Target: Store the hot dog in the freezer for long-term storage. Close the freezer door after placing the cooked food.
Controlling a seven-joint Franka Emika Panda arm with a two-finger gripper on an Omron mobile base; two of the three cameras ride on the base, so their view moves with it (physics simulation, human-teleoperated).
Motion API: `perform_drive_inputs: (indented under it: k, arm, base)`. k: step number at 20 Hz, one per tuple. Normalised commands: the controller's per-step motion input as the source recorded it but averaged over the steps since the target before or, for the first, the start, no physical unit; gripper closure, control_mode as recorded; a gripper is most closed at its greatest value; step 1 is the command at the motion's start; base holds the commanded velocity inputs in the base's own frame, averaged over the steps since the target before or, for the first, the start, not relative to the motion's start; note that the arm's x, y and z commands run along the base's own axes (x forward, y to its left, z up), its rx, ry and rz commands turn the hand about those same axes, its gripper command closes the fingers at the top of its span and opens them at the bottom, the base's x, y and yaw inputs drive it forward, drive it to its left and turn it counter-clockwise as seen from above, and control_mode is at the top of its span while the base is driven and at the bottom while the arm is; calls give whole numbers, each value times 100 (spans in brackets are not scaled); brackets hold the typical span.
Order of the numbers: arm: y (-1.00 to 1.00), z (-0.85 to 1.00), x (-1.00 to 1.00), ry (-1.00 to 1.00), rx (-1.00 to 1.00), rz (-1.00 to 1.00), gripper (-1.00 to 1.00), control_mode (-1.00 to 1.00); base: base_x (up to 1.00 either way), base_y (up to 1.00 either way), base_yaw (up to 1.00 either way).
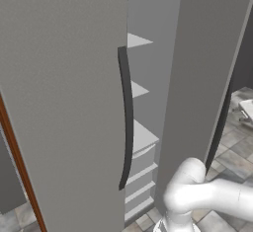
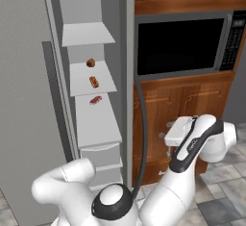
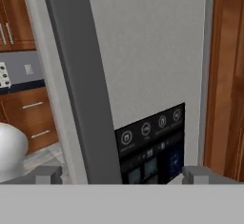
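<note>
We see the hot dog already lying on a white freezer shelf, left of centre in the right base view, with a small brown item above it on the same shelf and a red item on the shelf below. We judge it placed, so the thing left to handle is the freezer door.

In the hand view the door takes up the middle and right of the frame, its black dispenser panel low at centre right and the long dark handle running from the top left down toward the bottom centre. The end effector is spread wide with nothing between its fingertips, which sit at the bottom edge on either side of the handle's lower stretch.

We expect the door to be stiff, heavy and smooth-faced, swinging on a hinge rather than lifting. A flat push on the grey face or panel should work, though the surface may be slippery; the handle offers a surer hold.

The door's long axis is vertical. In the left base view it stands open, its face in the right half of the frame, with the white shelves of the freezer showing in the gap at centre.
</note>
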Motion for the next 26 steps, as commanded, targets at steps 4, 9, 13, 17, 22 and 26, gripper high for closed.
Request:
perform_drive_inputs:
  k: [4,9,13,17,22,26]
  arm:
    - [34,0,-1,0,0,0,-100,-100]
    - [29,-2,0,0,0,0,-100,-100]
    - [22,-2,-13,1,0,0,-100,-100]
    - [28,0,-28,0,0,0,-100,-100]
    - [33,0,-22,0,0,0,-100,-100]
    - [36,0,-19,0,0,0,-100,-100]
  base:
    - [0,0,0]
    - [0,0,0]
    - [0,0,0]
    - [0,0,0]
    - [0,0,0]
    - [0,0,0]
